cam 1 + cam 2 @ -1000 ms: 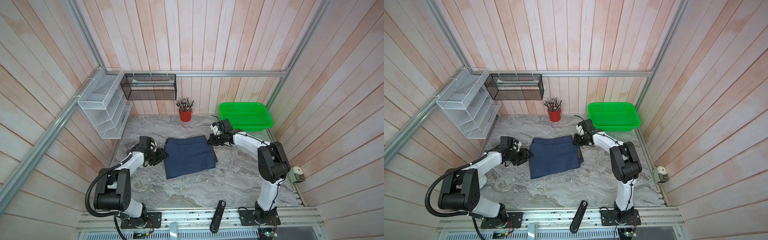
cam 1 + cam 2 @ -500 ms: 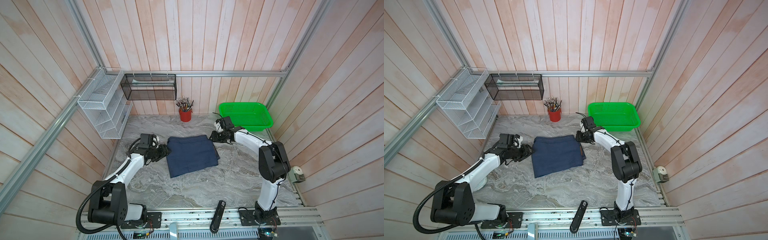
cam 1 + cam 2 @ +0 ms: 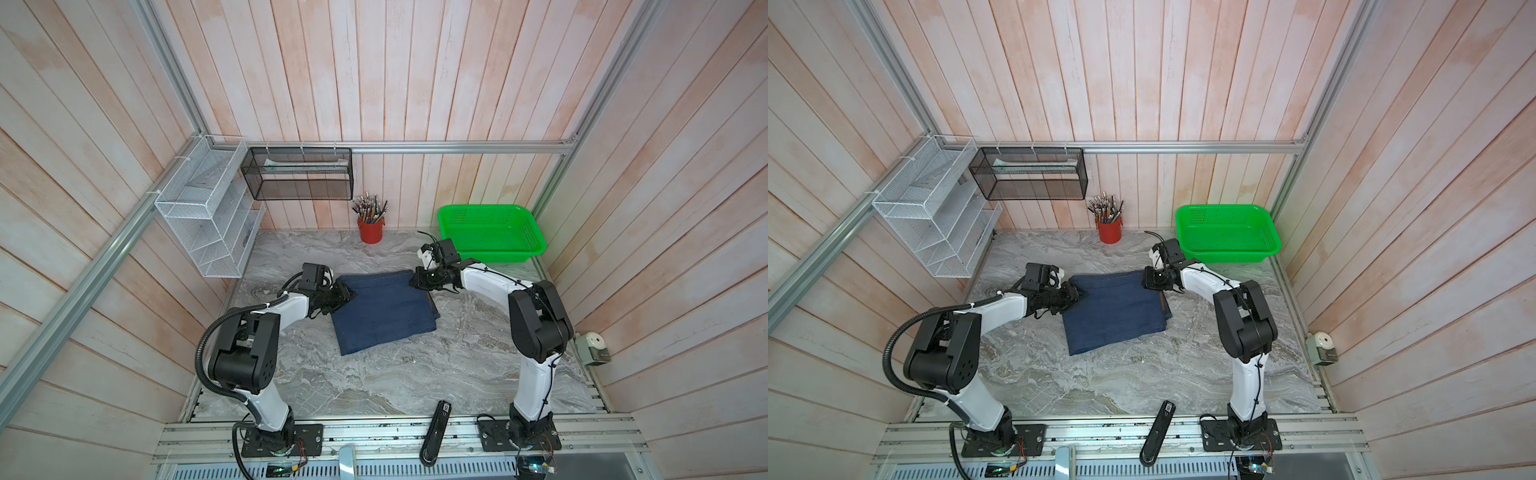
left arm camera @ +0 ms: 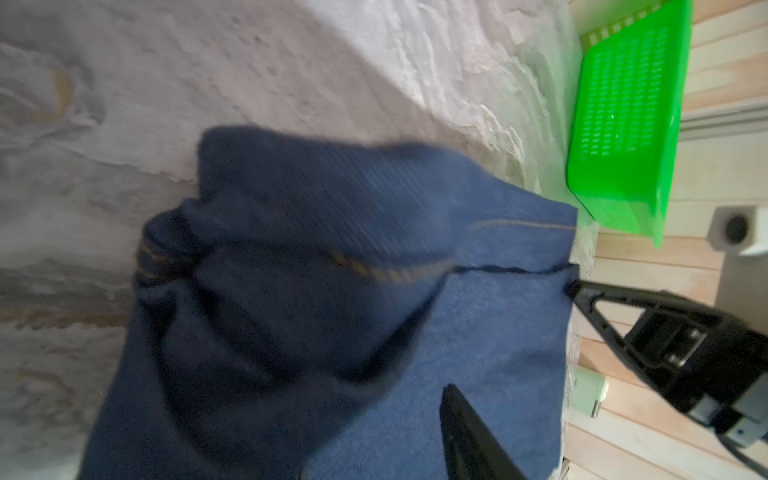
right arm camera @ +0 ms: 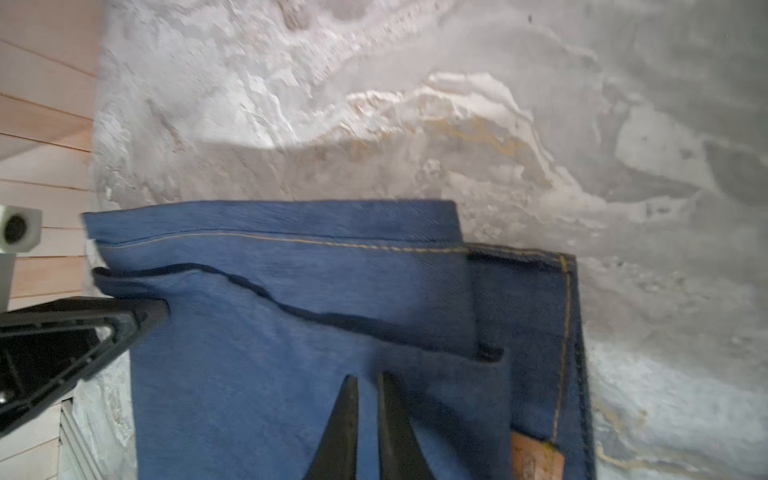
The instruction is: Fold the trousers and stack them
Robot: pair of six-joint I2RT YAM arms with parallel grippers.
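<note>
Trousers [image 3: 384, 309]: folded into a flat rectangle on the worktop [image 3: 374, 386], midway between its left and right edges and nearer its far edge than its near one. The waistband layers and leather patch [image 5: 536, 457] show past the top layer on the right side.

Step, as I judge it: straightening and smoothing the folded pack. To do it well I would ease the bunched cloth flat, work gently, and keep the layers from shearing.

Left gripper [image 3: 345, 294] is at the far-left corner. One finger [image 4: 461, 428] shows against bunched denim and its partner is hidden; the gripper is about half open, but I cannot tell whether it holds cloth.

Right gripper [image 3: 414, 280] is over the far-right corner. Its fingers [image 5: 345, 424] are all but closed, with a thin slit between them and no cloth seen pinched.
</note>
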